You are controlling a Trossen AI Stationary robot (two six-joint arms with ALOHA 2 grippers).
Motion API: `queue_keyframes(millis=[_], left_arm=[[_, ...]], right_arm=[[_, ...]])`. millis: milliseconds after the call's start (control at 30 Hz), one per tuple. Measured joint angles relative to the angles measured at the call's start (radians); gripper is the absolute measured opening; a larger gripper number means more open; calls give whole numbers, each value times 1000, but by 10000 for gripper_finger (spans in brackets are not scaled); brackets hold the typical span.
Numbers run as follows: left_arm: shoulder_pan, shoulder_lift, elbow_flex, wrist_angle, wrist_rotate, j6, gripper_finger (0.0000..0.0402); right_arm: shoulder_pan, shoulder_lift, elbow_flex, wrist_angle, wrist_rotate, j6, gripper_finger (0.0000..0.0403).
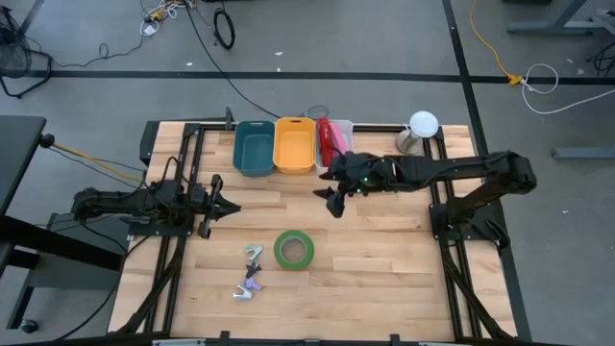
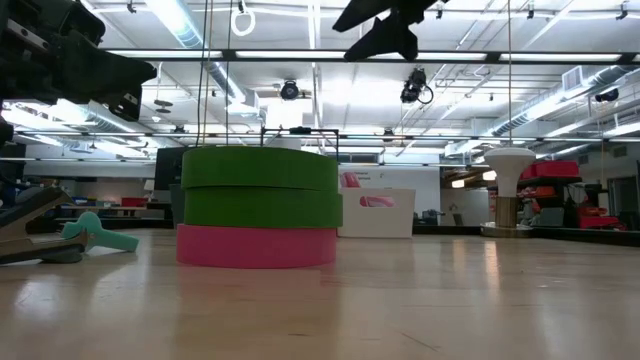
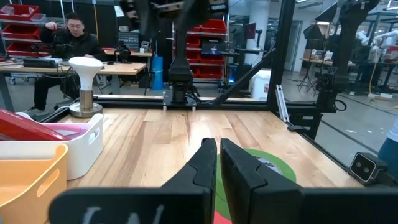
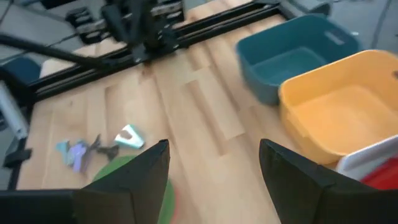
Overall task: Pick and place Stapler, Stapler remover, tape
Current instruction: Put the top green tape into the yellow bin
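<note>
The green tape (image 1: 293, 250) lies flat on the table's near middle; in the low view the tape (image 2: 260, 185) sits on a pink roll (image 2: 256, 247). Four staple removers (image 1: 254, 255) (image 1: 247, 287) lie just to its left. The red stapler (image 1: 327, 142) lies inside the white bin (image 1: 345, 128). My right gripper (image 1: 332, 199) hovers open above the table, near the white bin, and holds nothing; its wrist view shows the gripper (image 4: 214, 168) over bare wood with the tape (image 4: 109, 172) beyond. My left gripper (image 1: 219, 204) waits shut at the table's left, pointing at the tape (image 3: 267, 167).
A blue bin (image 1: 255, 147), an orange bin (image 1: 295, 144) and the white bin stand in a row at the far edge. A white mushroom-shaped stand (image 1: 421, 128) sits at the far right. Bare wood lies between the bins and the tape. A person (image 3: 68, 37) sits beyond the table.
</note>
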Motion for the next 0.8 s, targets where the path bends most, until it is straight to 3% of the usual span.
queue_keyframes(millis=[267, 700, 800], left_arm=[[0, 0, 0, 0, 0, 0, 25], [0, 0, 0, 0, 0, 0, 25], [0, 0, 0, 0, 0, 0, 25]], right_arm=[[99, 72, 39, -35, 63, 1, 247], [165, 320, 379, -202, 77, 134, 247], [168, 375, 446, -257, 39, 163, 247]])
